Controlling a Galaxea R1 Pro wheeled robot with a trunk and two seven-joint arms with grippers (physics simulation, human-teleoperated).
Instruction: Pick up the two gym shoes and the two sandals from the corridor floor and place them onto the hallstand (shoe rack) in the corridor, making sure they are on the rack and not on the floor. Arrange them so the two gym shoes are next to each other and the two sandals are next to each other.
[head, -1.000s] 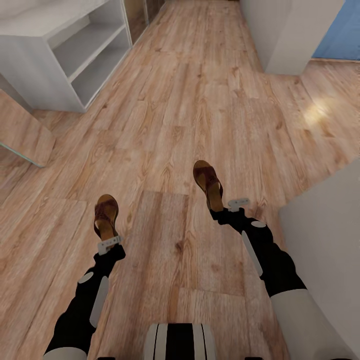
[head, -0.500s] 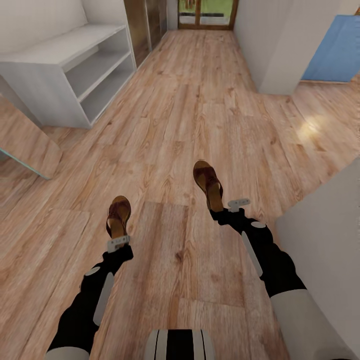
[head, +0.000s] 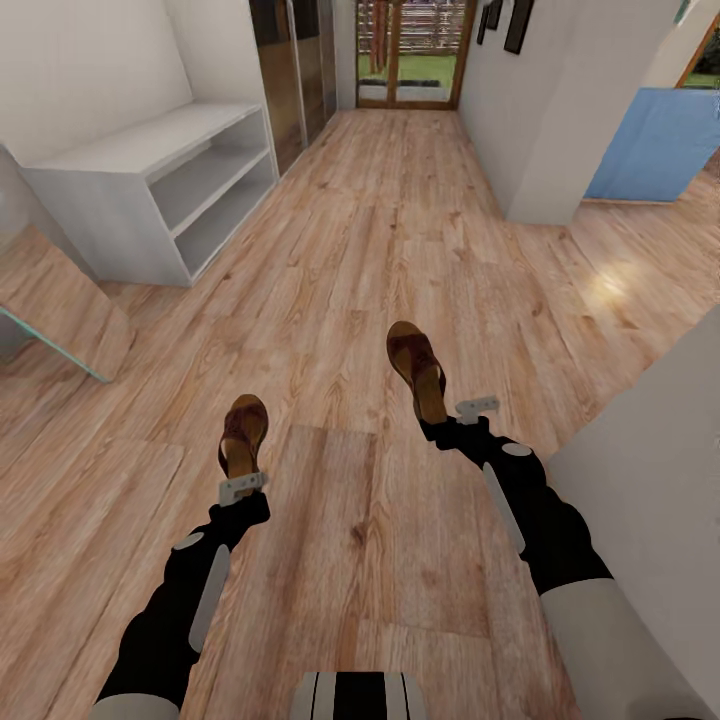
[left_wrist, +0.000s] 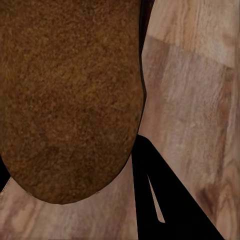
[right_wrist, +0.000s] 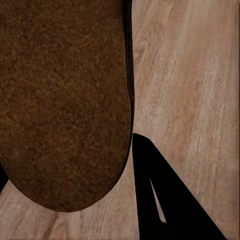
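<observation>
Each hand carries one brown sandal above the corridor floor (head: 340, 260). My left gripper (head: 243, 482) is shut on the heel of the left sandal (head: 244, 428); its brown sole (left_wrist: 65, 95) fills the left wrist view beside a dark finger (left_wrist: 167, 200). My right gripper (head: 442, 414) is shut on the heel of the right sandal (head: 414, 362), whose sole (right_wrist: 60, 100) lies against a dark finger (right_wrist: 165, 200). The light-grey hallstand (head: 150, 150) stands ahead at the left wall with bare shelves. The gym shoes are out of view.
A mirror panel (head: 55, 310) leans near the left, in front of the hallstand's near end. A white wall corner (head: 560, 130) and a blue panel (head: 650, 145) stand at the right. A pale surface (head: 650, 470) is close on my right. Glass doors (head: 410, 55) end the corridor.
The head camera has tilted up, bringing the far doors into view. My left arm has carried its sandal inward, toward the right. The right arm holds as before.
</observation>
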